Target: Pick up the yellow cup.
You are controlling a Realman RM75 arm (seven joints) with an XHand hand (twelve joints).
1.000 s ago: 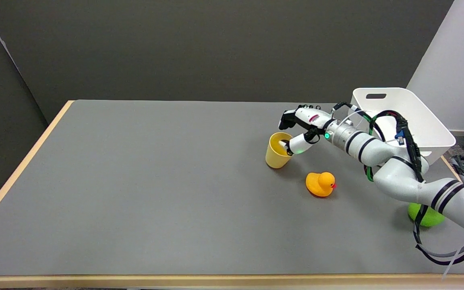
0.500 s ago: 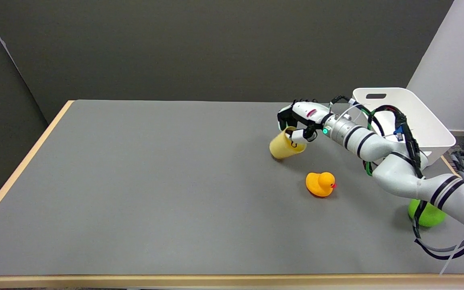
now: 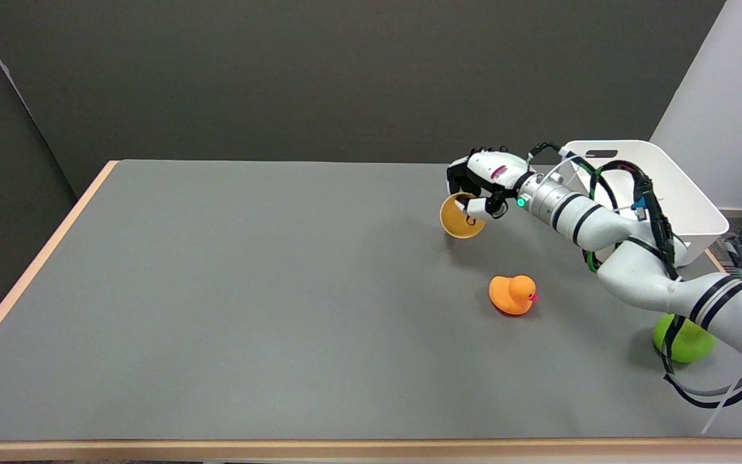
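one yellow cup [image 3: 460, 219], one orange rubber duck [image 3: 512, 295], one green object [image 3: 686, 341], one white bin [image 3: 680, 193], one robot hand [image 3: 484, 183]

Yellow cup [image 3: 460, 222]: smooth plastic by its look, with a soft sheen inside the mouth. Right hand [image 3: 482, 183]: glossy white shells over matt black parts. Table [image 3: 248, 290]: matt grey top, finely even (no glare anywhere), edged with a pale wood-like strip. Duck [image 3: 513, 294]: smooth orange, rubbery or plastic, slightly shiny. Bin [image 3: 680, 187]: white moulded plastic, satin finish. Green object [image 3: 690, 345]: smooth, bright, partly hidden by the arm. Back wall [image 3: 345, 77]: flat matt dark surface.
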